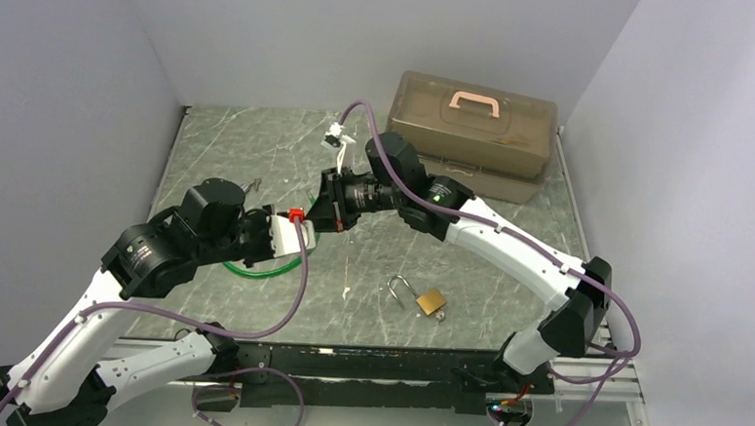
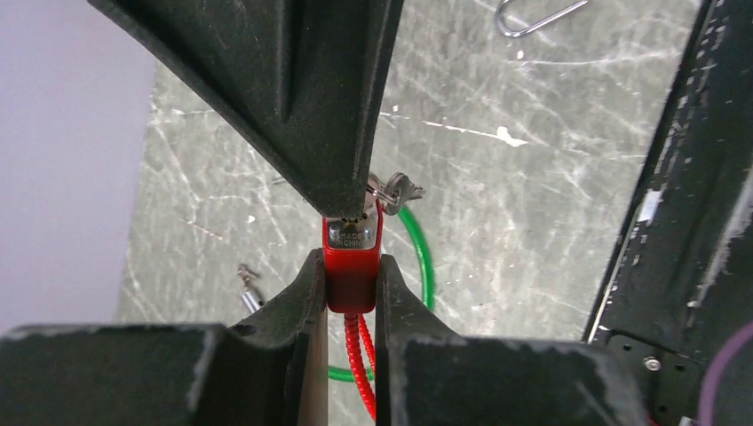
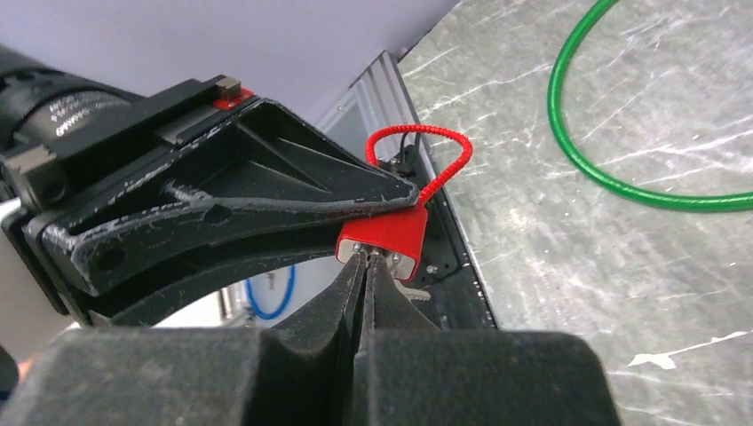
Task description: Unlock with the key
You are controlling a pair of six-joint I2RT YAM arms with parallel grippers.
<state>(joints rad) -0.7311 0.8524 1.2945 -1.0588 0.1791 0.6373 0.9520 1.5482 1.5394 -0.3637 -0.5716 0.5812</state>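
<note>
Left claw (image 2: 352, 282) pinches the red padlock (image 3: 386, 232) by its body, holding it clear above the bench (image 1: 250, 148) between the two arms, while right claw (image 3: 366, 271) is pressed together on the key (image 2: 397, 188) at the padlock's silver keyway face, key head showing just beside its fingertip.

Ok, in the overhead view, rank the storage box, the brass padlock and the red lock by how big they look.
1. storage box, by far the largest
2. brass padlock
3. red lock, though only a small part of it shows, so its place below the brass one is unsure
</note>
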